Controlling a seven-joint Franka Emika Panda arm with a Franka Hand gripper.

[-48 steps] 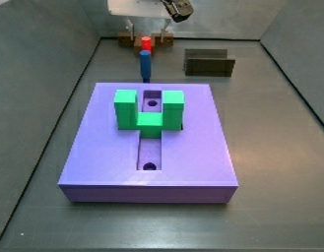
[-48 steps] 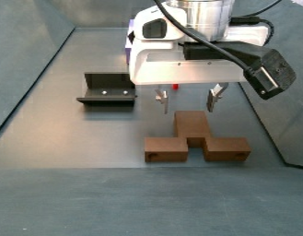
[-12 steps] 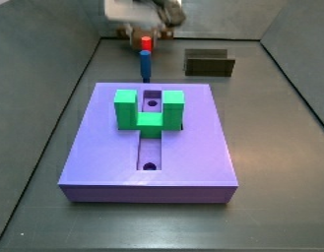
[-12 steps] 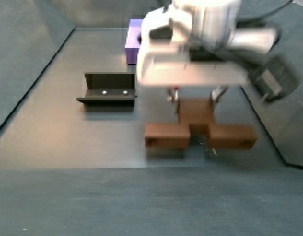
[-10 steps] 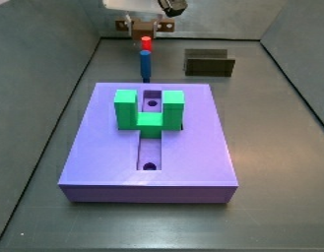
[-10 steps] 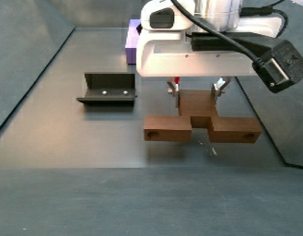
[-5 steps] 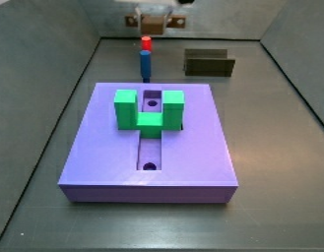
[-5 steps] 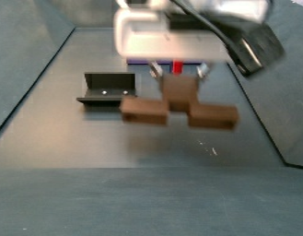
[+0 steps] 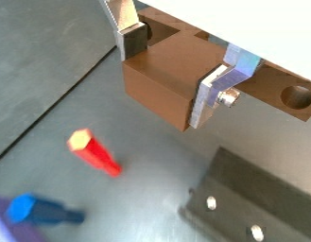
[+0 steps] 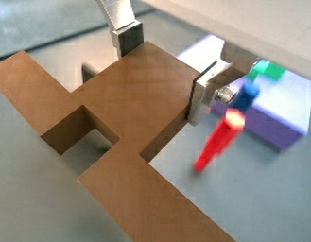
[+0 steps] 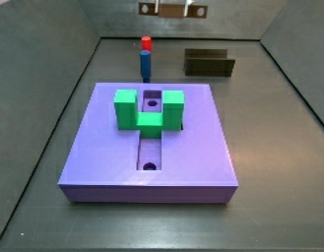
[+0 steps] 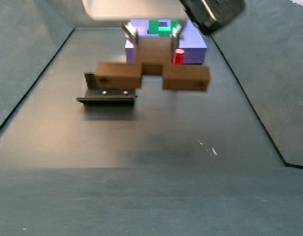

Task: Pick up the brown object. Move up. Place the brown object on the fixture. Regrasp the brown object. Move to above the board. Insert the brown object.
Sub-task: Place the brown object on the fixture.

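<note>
My gripper (image 9: pixel 174 61) is shut on the brown object (image 9: pixel 164 80), a T-shaped brown piece with a round hole near one end. Both wrist views show the silver fingers (image 10: pixel 206 87) pressed against the two sides of its stem. In a side view the brown object (image 12: pixel 154 70) hangs well above the floor under the gripper (image 12: pixel 155 39), just right of the fixture (image 12: pixel 108 90). The other side camera catches the brown object (image 11: pixel 162 9) only at the picture's top edge. The purple board (image 11: pixel 191 148) carries a green U-shaped block (image 11: pixel 149 108). The fixture (image 11: pixel 209 64) stands beyond the board.
A blue upright peg and a red one stand on the floor just past the board. Below the held piece a wrist view shows those pegs (image 9: pixel 95 151) and the fixture (image 9: pixel 252 203). Grey walls close the work floor in.
The gripper closed on the brown object, lifted it off the floor and carried it up and toward the fixture. Board, pegs and fixture stayed put.
</note>
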